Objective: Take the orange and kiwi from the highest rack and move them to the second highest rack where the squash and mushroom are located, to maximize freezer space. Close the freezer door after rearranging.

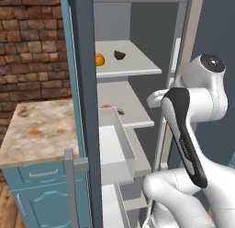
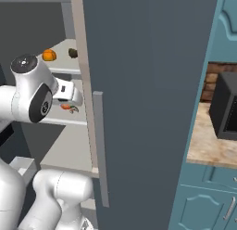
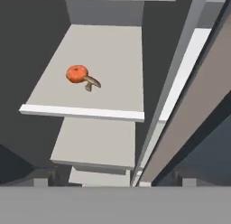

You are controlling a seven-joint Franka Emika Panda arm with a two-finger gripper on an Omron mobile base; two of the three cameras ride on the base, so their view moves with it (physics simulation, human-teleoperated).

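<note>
The orange and the dark kiwi lie on the highest rack of the open freezer; the right base view also catches the orange and kiwi. One rack lower sit the red-orange squash and the brown mushroom, touching each other. From the left base view, squash and mushroom lie near that rack's left front. My gripper hovers in front of and above the second rack, open, with nothing between its tips. The freezer door stands open.
A white drawer juts out below the racks. A grey panel with a handle stands left of the opening. The stone counter on teal cabinets is at the left. A dark microwave sits on the right counter.
</note>
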